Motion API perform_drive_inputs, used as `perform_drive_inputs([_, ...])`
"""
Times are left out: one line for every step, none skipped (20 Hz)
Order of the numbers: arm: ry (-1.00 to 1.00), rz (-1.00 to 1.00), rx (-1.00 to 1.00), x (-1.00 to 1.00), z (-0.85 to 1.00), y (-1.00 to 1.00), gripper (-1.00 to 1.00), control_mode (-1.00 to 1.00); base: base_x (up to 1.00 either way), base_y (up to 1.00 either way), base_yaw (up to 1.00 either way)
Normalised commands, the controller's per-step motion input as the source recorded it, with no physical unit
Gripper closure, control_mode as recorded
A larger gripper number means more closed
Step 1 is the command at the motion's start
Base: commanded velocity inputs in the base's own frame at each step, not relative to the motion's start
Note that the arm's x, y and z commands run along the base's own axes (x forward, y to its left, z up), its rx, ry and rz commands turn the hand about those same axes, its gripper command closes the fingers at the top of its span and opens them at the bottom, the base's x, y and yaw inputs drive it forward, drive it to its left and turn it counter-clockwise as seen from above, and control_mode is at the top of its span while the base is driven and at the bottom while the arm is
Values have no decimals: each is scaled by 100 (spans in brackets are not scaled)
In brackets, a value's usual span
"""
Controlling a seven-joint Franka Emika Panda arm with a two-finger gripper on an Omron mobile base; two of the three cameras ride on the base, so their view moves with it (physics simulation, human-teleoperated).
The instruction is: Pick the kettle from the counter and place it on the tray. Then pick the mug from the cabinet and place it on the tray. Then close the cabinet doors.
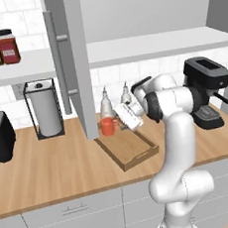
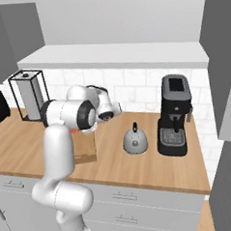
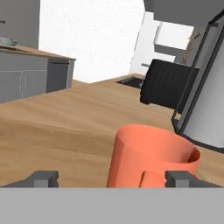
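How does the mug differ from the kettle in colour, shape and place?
The mug is orange-red; the kettle is silver-grey metal. The mug is a small open cylinder; the kettle is squat and rounded, with a black handle on top. The mug is at the far end of the tray, by the claw; the kettle sits on the bare counter. Both stand upright.

Bright, even rendered light, no evident source; soft shadow under the shelf (image 1: pixel 153 46) on the tiled wall; no glare on the worktop (image 1: pixel 52 167); all views slightly soft and coarse; no edge distortion.
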Motion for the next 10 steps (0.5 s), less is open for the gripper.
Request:
perform_drive_inputs([0, 0, -6, -16, 73, 2, -100, -100, 0, 0, 0])
perform_drive_inputs([0, 0, -5, -31, 75, 0, -100, -100, 0, 0, 0])
perform_drive_inputs([0, 0, -4, -39, 76, 0, -100, -100, 0, 0, 0])
perform_drive_inputs([0, -1, -5, -41, 70, 0, -100, -100, 0, 0, 0])
perform_drive_inputs([0, -3, -5, -50, 72, 0, -100, -100, 0, 0, 0])
perform_drive_inputs([-3, -7, -3, -65, 71, 0, -100, -100, 0, 0, 0])
perform_drive_inputs([-2, -9, -2, -72, 65, 0, -100, -100, 0, 0, 0])
perform_drive_inputs([0, -11, -2, -69, 64, 0, -100, -100, 0, 0, 0])
perform_drive_inputs([0, -14, 0, -71, 66, 0, -100, -100, 0, 0, 0])
perform_drive_inputs([0, -15, 0, -81, 69, -12, -100, -100, 0, 0, 0])
